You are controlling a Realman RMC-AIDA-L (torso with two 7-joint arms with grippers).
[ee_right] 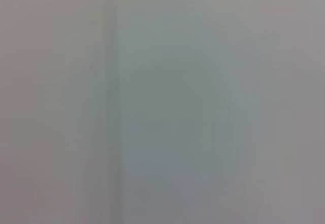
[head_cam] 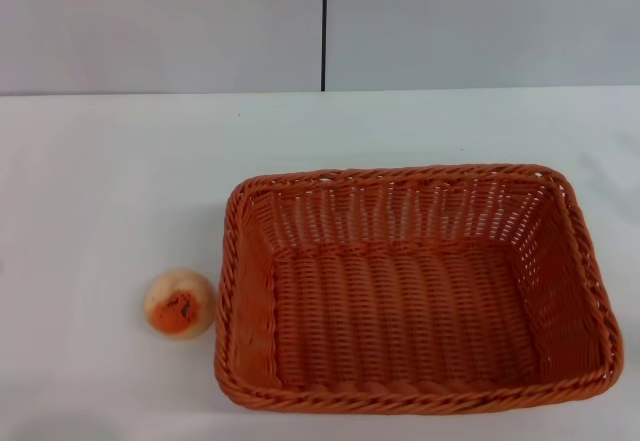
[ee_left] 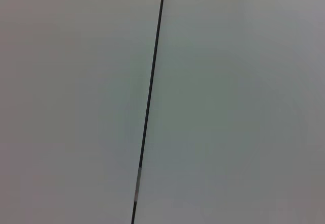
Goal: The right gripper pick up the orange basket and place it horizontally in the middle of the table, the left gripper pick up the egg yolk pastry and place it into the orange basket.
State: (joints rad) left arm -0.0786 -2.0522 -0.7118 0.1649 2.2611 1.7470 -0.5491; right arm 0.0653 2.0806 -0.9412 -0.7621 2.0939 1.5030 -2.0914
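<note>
The basket (head_cam: 415, 291) lies empty towards the worktop's (head_cam: 110, 171) front right, the pastry (head_cam: 180, 303) just beside its left end. Neither pincer shows, so their state is unknown. The right should grip the rim squarely.

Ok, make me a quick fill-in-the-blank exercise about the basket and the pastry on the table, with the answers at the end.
1. The orange basket holds ____ inside it.
2. The egg yolk pastry lies on the table to the robot's ____ of the basket.
3. The pastry and the basket's rim are ____, not touching.
4. Of the two grippers, the head view shows ____.

Missing words: nothing; left; apart; neither
</note>
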